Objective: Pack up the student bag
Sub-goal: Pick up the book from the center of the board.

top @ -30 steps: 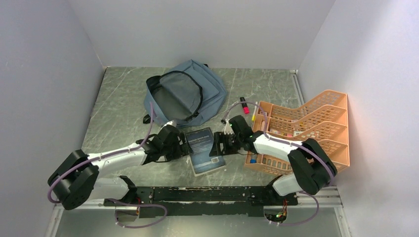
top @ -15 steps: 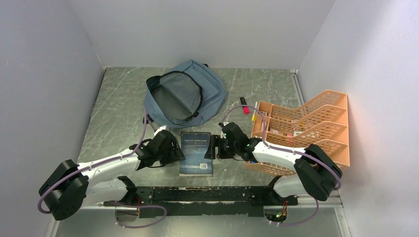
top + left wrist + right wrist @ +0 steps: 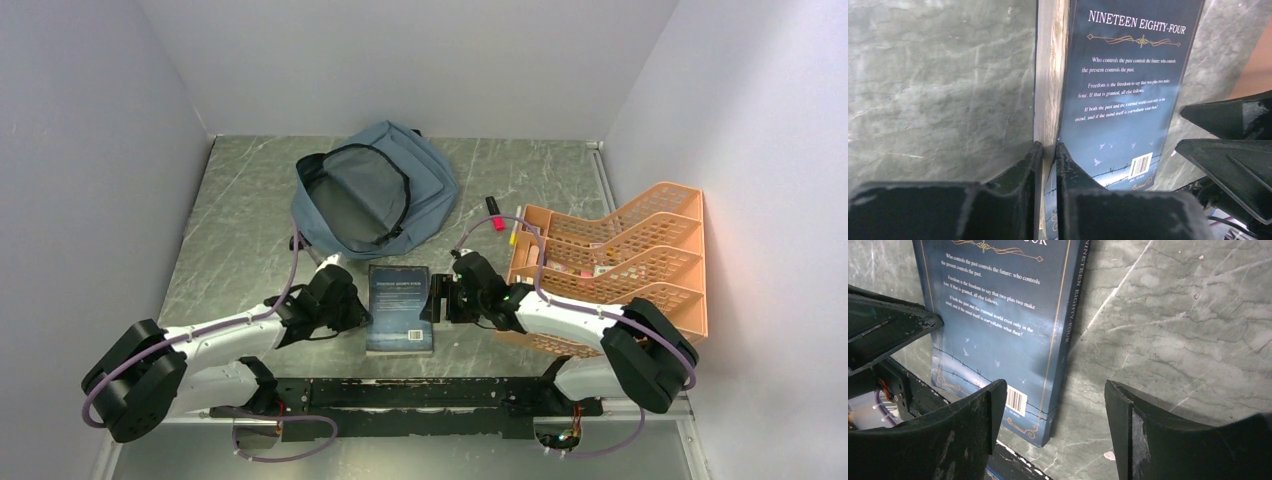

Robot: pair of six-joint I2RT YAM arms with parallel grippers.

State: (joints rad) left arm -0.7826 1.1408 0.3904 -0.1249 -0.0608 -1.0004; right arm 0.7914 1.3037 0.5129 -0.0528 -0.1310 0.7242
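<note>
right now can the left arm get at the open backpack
Probably yes. The backpack lies just beyond the left gripper, its mouth unzipped, with nothing lying between them. That gripper is nearly shut at the book's edge, with nothing in it.

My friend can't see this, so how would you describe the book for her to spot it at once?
Start at the blue-grey backpack lying open at the far end of the marbled table. Just nearer than it, the book lies flat between the left gripper and the right gripper. It is the only dark-blue rectangle, with Nineteen Eighty-Four printed pale on its cover.
</note>
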